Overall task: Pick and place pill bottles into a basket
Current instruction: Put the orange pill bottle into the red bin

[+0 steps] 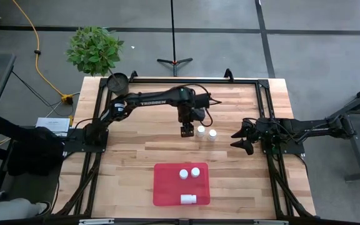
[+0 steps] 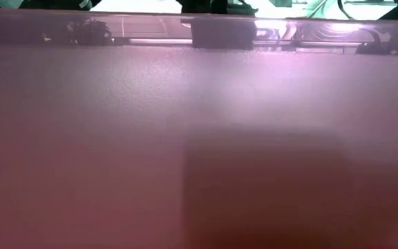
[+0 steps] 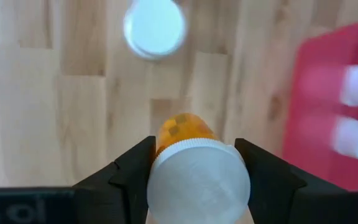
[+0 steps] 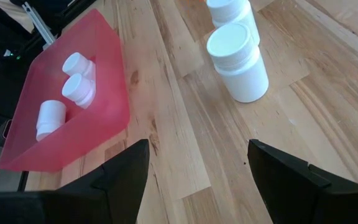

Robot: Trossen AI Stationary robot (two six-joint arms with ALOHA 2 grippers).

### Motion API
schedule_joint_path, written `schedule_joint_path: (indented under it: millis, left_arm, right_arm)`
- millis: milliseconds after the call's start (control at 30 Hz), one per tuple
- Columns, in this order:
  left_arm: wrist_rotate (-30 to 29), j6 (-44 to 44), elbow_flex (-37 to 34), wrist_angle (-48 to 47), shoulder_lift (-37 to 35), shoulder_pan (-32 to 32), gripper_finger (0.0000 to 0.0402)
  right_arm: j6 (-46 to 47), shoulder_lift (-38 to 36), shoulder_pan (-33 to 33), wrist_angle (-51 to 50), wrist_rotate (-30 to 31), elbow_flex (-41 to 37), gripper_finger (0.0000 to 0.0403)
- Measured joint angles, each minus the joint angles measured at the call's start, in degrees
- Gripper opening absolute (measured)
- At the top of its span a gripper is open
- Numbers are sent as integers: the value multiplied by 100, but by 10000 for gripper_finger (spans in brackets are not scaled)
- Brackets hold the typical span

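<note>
My left gripper is at the table's middle, shut on an orange pill bottle with a white cap. Two white bottles stand upright on the table just right of it; one cap shows in the left wrist view. The red tray lies near the front edge with three white bottles in it, one of them on its side. My right gripper is open and empty, right of the two standing bottles. My left gripper pinches the orange bottle between its two fingers at the white cap's sides. The fingers come from above, pointing down. The bottle hangs upright, its orange body below the cap. Its base is clear of the table.
A small dark round pot sits at the table's far left corner, with a green plant beyond it. The tray's red wall fills the low view. Bare wood lies between the left gripper and the tray.
</note>
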Motion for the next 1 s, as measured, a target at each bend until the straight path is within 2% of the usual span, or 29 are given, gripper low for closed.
schedule_joint_path:
  millis: [200, 533, 800, 1000]
  left_arm:
    - [321, 146, 721, -945, -2, -22, 244]
    - [1362, -102, 607, -1142, -538, -296, 235]
    - [1453, -244, 607, -1142, -713, -1006, 254]
    - [1317, -508, 607, -1130, -717, -1628, 234]
  right_arm:
    - [-6, 1, 0, 0, 0, 0, 264]
    - [-23, 1, 1, 0, 1, 0, 264]
    - [60, 1, 0, 24, 4, 1, 264]
    - [63, 1, -1, 44, 3, 0, 264]
